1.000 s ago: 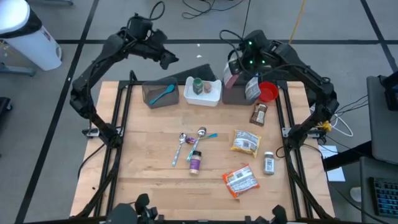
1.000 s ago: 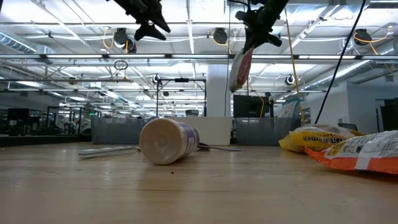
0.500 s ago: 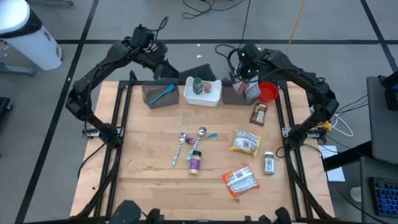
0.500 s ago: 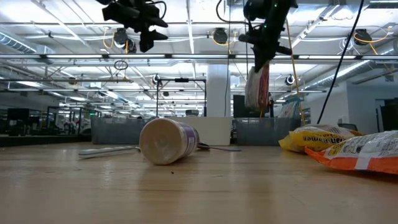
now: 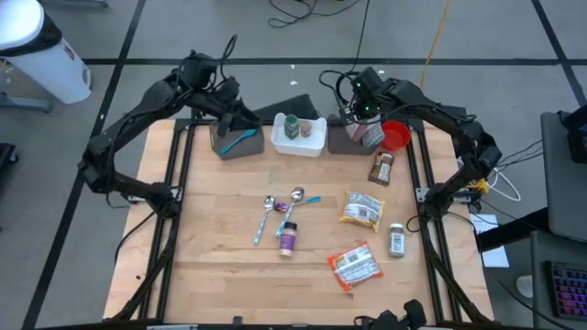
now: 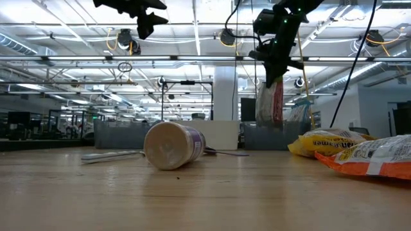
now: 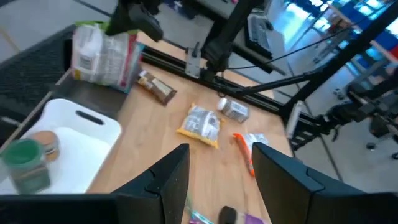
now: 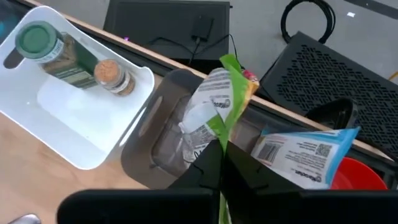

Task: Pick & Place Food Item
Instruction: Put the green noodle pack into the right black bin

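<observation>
A white and green food bag (image 8: 214,102) hangs from my right gripper (image 8: 217,163), which is shut on it over the grey bin (image 5: 347,139) at the table's far right. The low view shows the bag (image 6: 270,99) hanging upright below that gripper (image 6: 276,76). A second bag, blue and white (image 8: 305,155), lies in the same bin. My left gripper (image 7: 217,180) stands open, with nothing between its fingers, high above the left grey bin (image 5: 237,139), which holds a blue spoon. My right gripper pinches the bag's green upper edge (image 8: 221,138) between its two fingers. The fingers come from above, slanting down toward the far edge. The bag hangs below them, its lower end at the grey bin's opening (image 8: 168,134); whether it touches the bin I cannot tell.
A white tray (image 5: 316,144) with two jars stands between the bins, and a red cup (image 5: 395,137) right of the right bin. On the table lie a brown bottle (image 5: 382,168), a yellow bag (image 5: 360,209), an orange bag (image 5: 354,266), a spice jar (image 5: 396,240), spoons (image 5: 275,211) and a bottle with a purple label (image 5: 287,240).
My right gripper has gone down with the bag, which now hangs lower, at the right grey bin. My left gripper has come from beyond the far edge toward the near edge, over the left grey bin, and has turned.
</observation>
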`<action>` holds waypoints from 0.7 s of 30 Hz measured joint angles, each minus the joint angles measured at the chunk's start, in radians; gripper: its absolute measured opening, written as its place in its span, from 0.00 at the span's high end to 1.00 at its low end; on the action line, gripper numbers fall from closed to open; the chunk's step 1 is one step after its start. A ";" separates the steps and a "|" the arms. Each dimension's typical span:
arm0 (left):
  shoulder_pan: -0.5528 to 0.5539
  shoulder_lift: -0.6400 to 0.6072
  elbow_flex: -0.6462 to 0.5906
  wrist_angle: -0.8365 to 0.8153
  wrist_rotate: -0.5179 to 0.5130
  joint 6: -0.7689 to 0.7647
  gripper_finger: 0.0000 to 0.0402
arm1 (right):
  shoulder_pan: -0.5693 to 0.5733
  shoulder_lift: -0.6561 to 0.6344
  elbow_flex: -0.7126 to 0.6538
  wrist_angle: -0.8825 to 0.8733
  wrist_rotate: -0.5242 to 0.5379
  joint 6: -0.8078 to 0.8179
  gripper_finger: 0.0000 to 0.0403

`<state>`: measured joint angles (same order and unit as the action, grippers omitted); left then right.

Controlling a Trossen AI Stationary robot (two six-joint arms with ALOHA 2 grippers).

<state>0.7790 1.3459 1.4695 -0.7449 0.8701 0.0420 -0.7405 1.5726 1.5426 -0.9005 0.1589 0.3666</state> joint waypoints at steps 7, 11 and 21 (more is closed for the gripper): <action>-0.018 -0.003 0.000 0.003 -0.030 -0.025 0.54 | 0.001 0.000 -0.025 -0.002 0.023 0.007 1.00; -0.017 -0.003 0.000 0.003 -0.038 -0.025 0.54 | 0.001 -0.010 -0.052 0.000 0.031 0.025 1.00; -0.017 -0.003 0.000 0.003 -0.041 -0.027 0.54 | 0.001 -0.054 -0.153 0.048 0.054 0.101 1.00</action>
<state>0.7616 1.3426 1.4693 -0.7422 0.8288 0.0154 -0.7399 1.5188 1.3891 -0.8526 0.2131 0.4680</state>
